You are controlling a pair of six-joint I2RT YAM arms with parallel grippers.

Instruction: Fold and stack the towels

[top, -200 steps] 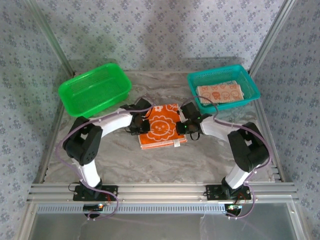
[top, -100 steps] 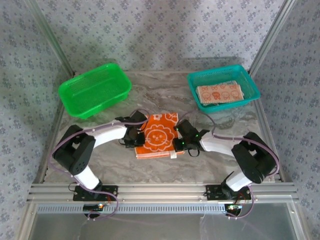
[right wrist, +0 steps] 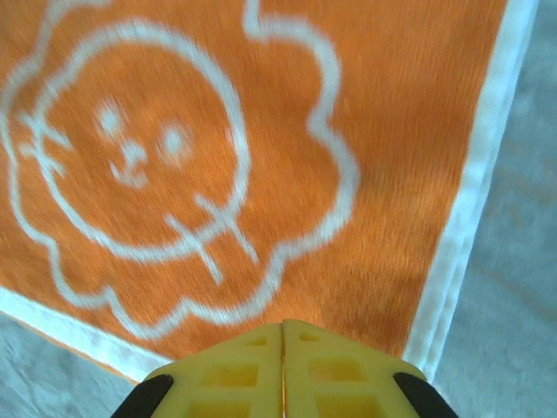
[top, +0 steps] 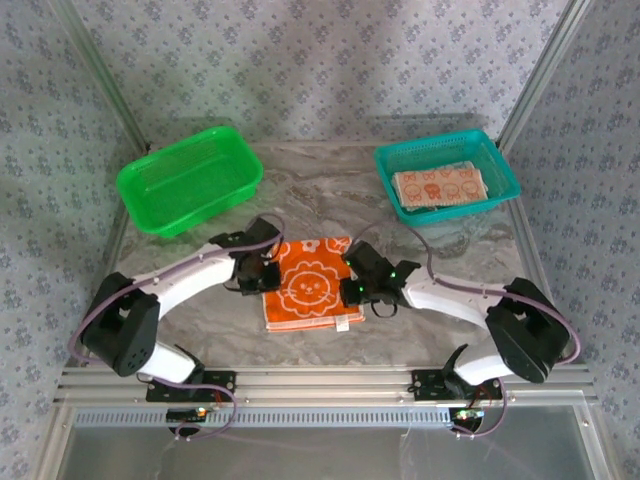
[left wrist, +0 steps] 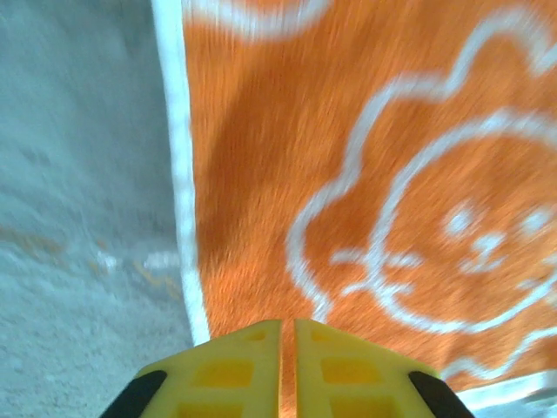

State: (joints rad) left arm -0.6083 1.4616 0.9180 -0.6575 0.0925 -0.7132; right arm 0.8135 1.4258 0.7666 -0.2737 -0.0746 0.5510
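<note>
Ok, both jaws were shut: left gripper [top: 262, 272] + right gripper [top: 352, 285] pinched orange towel [top: 306, 285] by its side edges, mid table [top: 330, 200]; risk: uneven pull could've skewed fold, or thin hem slipped free; cream towel [top: 440, 187] lay in teal basket [top: 505, 170], green basket [top: 128, 190] far left; neither in the way.

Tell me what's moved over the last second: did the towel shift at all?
The orange towel slid toward the near edge of the table, drawn along by the left pincer and right pincer, both shut on its side edges. The green basket, the teal basket and the cream towel inside it stayed put.
</note>
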